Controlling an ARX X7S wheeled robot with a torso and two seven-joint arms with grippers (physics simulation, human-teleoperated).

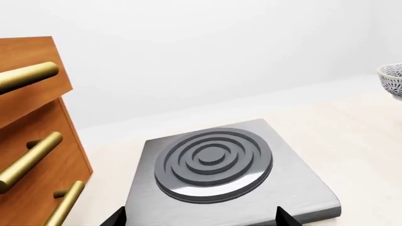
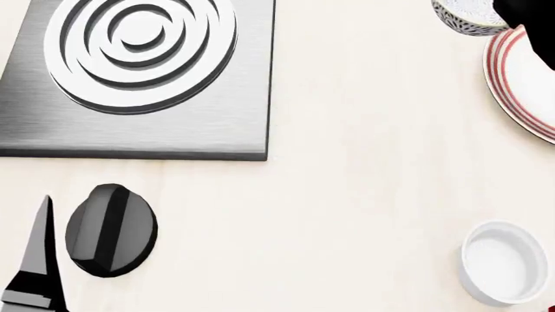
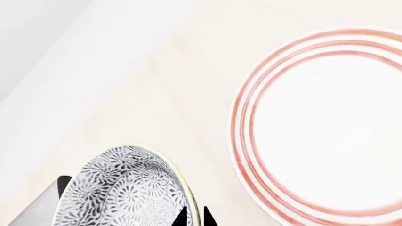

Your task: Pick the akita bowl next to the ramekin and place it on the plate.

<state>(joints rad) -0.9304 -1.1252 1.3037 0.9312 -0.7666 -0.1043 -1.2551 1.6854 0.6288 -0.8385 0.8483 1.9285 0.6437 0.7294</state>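
Pale desk (image 2: 364,162) is shown largely open. Nearest lies the ramekin (image 2: 505,263); beyond, the plate (image 3: 326,127) and, just beside it, the akita bowl (image 3: 122,188), whose rim is pinched by the right claw (image 3: 193,217). Left claw (image 1: 199,217) tips are spread before the hob (image 1: 213,160), with drawers (image 1: 31,141) shown only here.

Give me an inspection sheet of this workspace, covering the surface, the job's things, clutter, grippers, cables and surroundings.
Surface: pale countertop, bare between items.
Job's things: akita bowl lies off the plate, beside it; the plate holds nothing; ramekin stands alone, with no bowl next to it.
Clutter: steel hob with ringed burner; black knob.
Grippers: right gripper pinches the bowl's rim, fingertips close together; left gripper shows two spread tips holding nothing.
Cables: nothing seen.
Surroundings: wooden drawers with brass handles beside the hob; plain white wall behind.
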